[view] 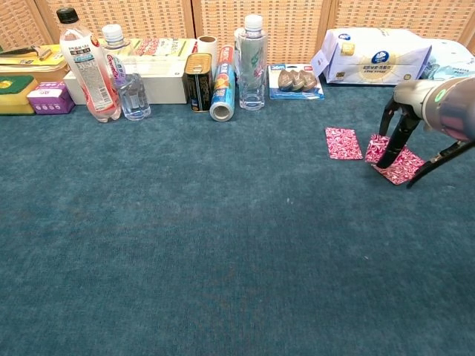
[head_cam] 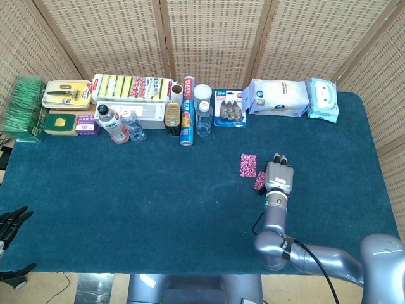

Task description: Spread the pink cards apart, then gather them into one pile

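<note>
Seemingly, the right robot hand point(view: 404, 141) presses fingertips on overlapped pink cards point(view: 392, 159), one pink card point(view: 342, 142) apart.

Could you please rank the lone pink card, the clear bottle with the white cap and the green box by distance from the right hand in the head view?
From the right hand:
1. Lone pink card, just to its left.
2. Clear bottle with the white cap, in the back row, near the middle.
3. Green box, at the far left back corner.
</note>
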